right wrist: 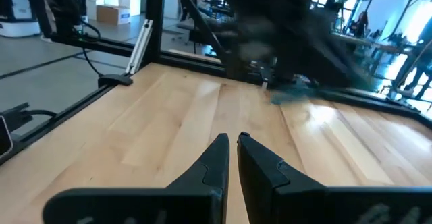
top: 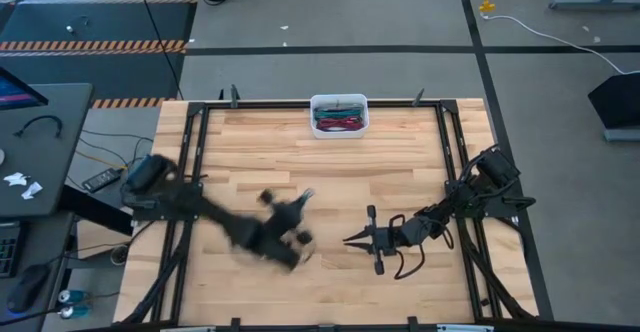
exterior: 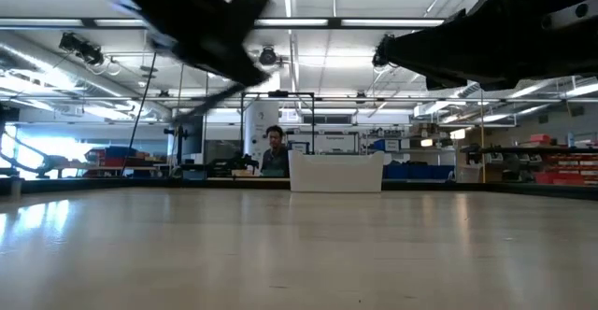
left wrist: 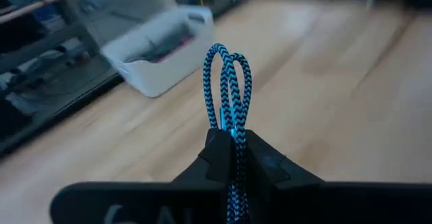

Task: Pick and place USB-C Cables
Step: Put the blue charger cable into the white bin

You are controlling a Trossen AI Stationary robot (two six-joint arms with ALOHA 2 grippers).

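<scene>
The left end effector (left wrist: 231,140) is clamped on a blue-and-black braided cable (left wrist: 227,82), its fingers pinching the folded bundle low down so that two loops stand up beyond the tips. In the high view this end effector (top: 303,198) is over the middle of the desk (top: 400,162), well short of the white bin (top: 339,115) at the far edge, and the arm is blurred.

The grip looks narrow and sits near one end of the bundle. A smooth braided cable held that way could slide out during a fast swing, and it would land on the bare wood instead of in the bin. The free loops could also catch the bin's rim and tip the cable outside when the fingers open. Opening too high above the bin risks a bounce off the cables (top: 338,118) already inside, which lie as a green and red tangle filling much of it.

The right end effector (right wrist: 233,141) waits low over the desk on its own side, fingers almost together and holding nothing. If it moves inward it could cross the left arm's path.

The held cable is thin, woven in a chevron pattern, folded tight into hairpin bends.
</scene>
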